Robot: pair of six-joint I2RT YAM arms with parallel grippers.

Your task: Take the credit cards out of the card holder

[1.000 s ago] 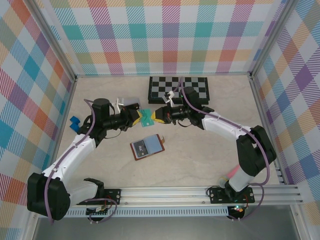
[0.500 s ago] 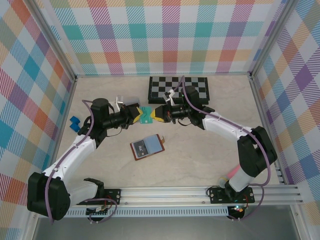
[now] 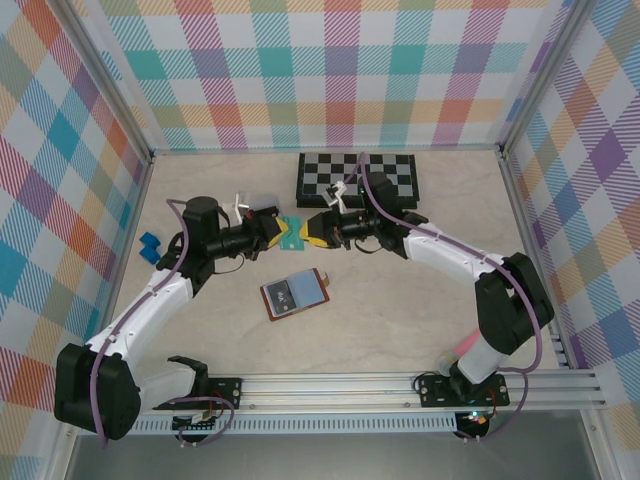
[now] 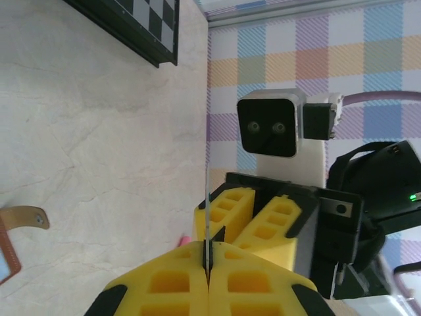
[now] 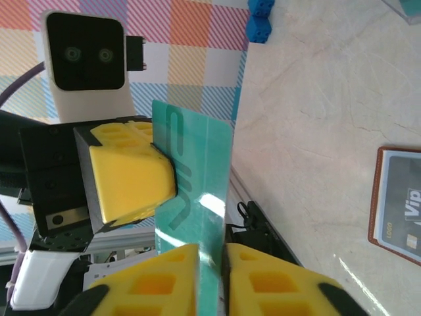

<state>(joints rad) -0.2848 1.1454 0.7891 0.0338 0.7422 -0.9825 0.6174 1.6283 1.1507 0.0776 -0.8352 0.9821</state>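
A teal credit card (image 3: 291,232) hangs in the air between my two grippers, left of the chessboard. My left gripper (image 3: 276,235) is shut on one end; the left wrist view shows the card (image 4: 207,210) edge-on, pinched at the fingertips of that gripper (image 4: 208,250). My right gripper (image 3: 308,232) faces it with the card's (image 5: 195,171) other end between its fingers, which stand slightly apart (image 5: 212,257). The brown card holder (image 3: 294,293) lies open on the table below, a card inside it (image 5: 402,204).
The black-and-grey chessboard (image 3: 357,178) lies at the back behind the right arm. A clear tray (image 3: 258,205) sits behind the left gripper. A small blue block (image 3: 150,245) rests by the left wall. The holder's clasp tab (image 4: 23,217) points right.
My left gripper has closed onto the teal card. My right gripper's fingers have loosened around the other end. The card has shifted slightly left.
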